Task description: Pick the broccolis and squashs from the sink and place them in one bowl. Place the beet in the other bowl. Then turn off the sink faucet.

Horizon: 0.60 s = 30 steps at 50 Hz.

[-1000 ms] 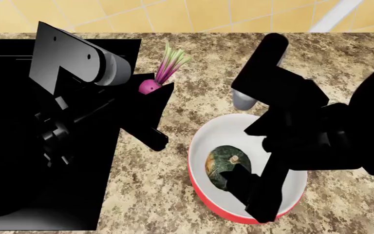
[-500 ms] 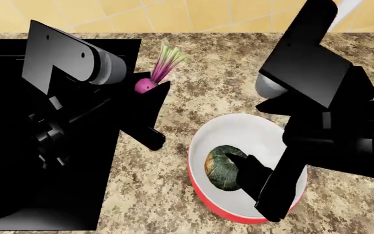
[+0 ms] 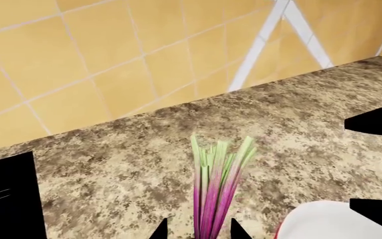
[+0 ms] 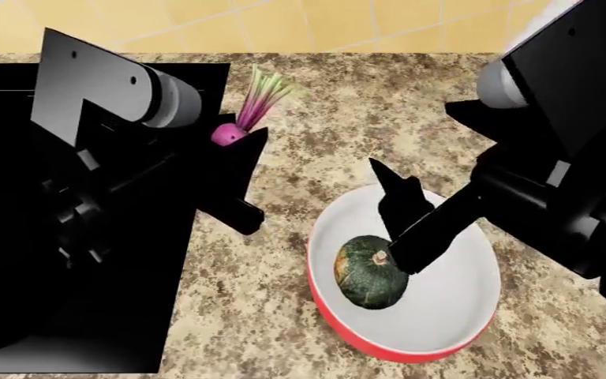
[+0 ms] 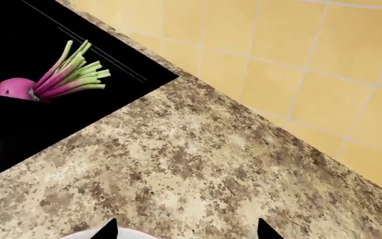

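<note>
Beet (image 3: 212, 199) bulb below frame edge in left wrist view

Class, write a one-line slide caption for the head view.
Left gripper holds the beet at the sink edge; right gripper hangs open above the squash in the bowl.

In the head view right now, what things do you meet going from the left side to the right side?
Sink → left gripper with the beet in its jaws → squash lying in the red bowl → right gripper over the bowl, with nothing in its jaws.
</note>
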### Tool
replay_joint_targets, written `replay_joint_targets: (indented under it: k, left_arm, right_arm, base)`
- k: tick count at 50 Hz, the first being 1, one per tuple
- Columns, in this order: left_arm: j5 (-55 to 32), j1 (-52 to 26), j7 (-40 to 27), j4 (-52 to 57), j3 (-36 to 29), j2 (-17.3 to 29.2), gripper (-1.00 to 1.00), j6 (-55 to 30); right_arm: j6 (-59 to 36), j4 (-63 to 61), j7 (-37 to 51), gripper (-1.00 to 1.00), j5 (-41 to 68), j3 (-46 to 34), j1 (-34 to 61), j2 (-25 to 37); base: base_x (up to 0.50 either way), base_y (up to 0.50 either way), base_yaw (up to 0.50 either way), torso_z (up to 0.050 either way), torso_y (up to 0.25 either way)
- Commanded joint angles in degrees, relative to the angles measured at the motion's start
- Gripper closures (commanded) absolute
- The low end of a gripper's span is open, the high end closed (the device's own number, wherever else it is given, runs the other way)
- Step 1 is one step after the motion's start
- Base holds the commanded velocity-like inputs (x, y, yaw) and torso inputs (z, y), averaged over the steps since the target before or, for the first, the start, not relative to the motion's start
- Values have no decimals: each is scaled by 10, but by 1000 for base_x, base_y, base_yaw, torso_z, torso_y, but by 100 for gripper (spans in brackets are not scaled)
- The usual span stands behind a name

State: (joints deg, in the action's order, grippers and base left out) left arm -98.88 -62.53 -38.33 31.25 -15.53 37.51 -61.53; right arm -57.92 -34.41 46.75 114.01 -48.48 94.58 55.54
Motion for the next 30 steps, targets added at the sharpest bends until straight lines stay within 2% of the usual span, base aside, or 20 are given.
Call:
replay_joint_targets:
  k: [1,30]
  left_arm:
    - [6,2,-2,-6,-1,1,100,5]
    - [-4,2,-10,1,-1,9,100,14]
  right_arm:
    - [70,-23,-4,-100,-63,34,-62,22]
    - [67,-44,18,-100,-68,32,-49,3]
  base:
    - [1,500,0,0,0]
    - [0,500,0,0,0]
